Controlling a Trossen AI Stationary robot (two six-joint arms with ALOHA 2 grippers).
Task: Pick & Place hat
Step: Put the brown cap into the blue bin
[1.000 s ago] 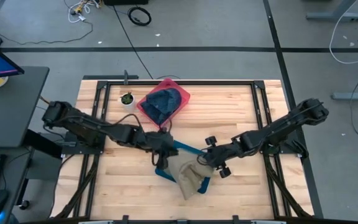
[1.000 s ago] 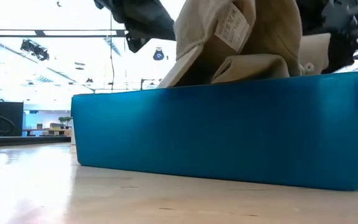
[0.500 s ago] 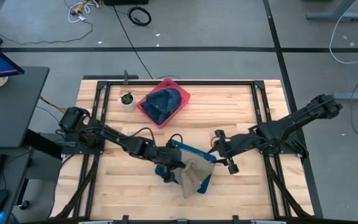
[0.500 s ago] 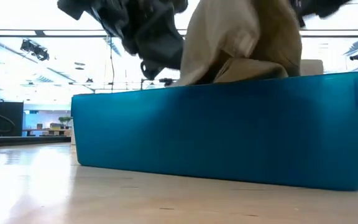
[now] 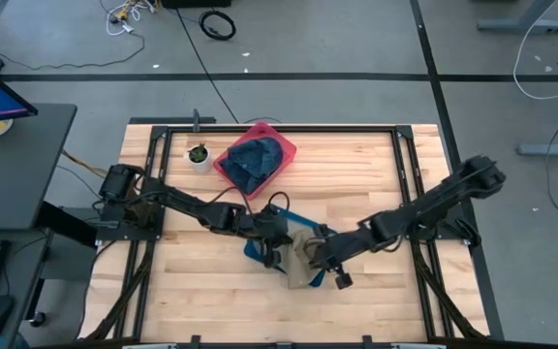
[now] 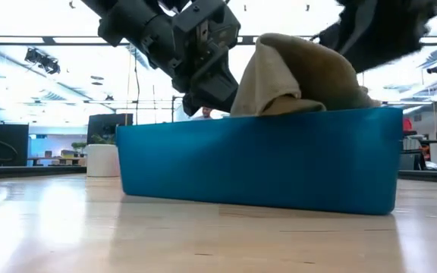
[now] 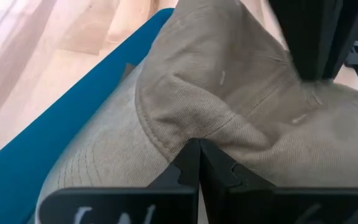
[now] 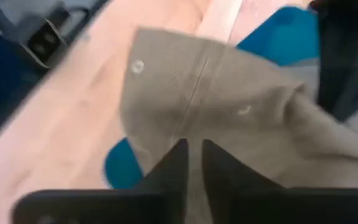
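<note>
The tan hat (image 5: 303, 264) lies crumpled in the blue bin (image 6: 264, 163) near the table's middle front. Its crown (image 6: 294, 76) humps above the bin's rim. My left gripper (image 7: 199, 149) comes in from the table's left and is shut on the hat's left side. My right gripper (image 8: 191, 149) reaches in from the right. Its fingers stand close together on the hat's right side, with cloth in the narrow gap. In the high view the two grippers nearly meet over the hat: left (image 5: 281, 250), right (image 5: 316, 257). My left gripper pinches a puckered fold of the hat's cloth (image 7: 194, 134) between its two fingertips, and creases run out from that spot. The fingers slant down from the table's left. The hat sits in the bin, humped up beside the fingers. My right gripper has its two fingertips on the hat's crown, beside a seam (image 8: 194, 124), with tan cloth between them. The fingers slant down from the table's right. The hat rests in the bin below them; one layer or several, I cannot tell.
A red tray (image 5: 281, 153) holding a dark blue cap (image 5: 255, 160) stands at the back, left of centre. A small potted plant in a white cup (image 5: 199, 155) is beside it. Bare wood lies in front of the bin and along the right half.
My left gripper went toward the near edge, then came back onto the hat's left side. My right gripper drew off to the right, then returned to the hat. The hat, earlier raised high above the rim, has sunk lower into the bin. The bin has shifted away from the low camera.
</note>
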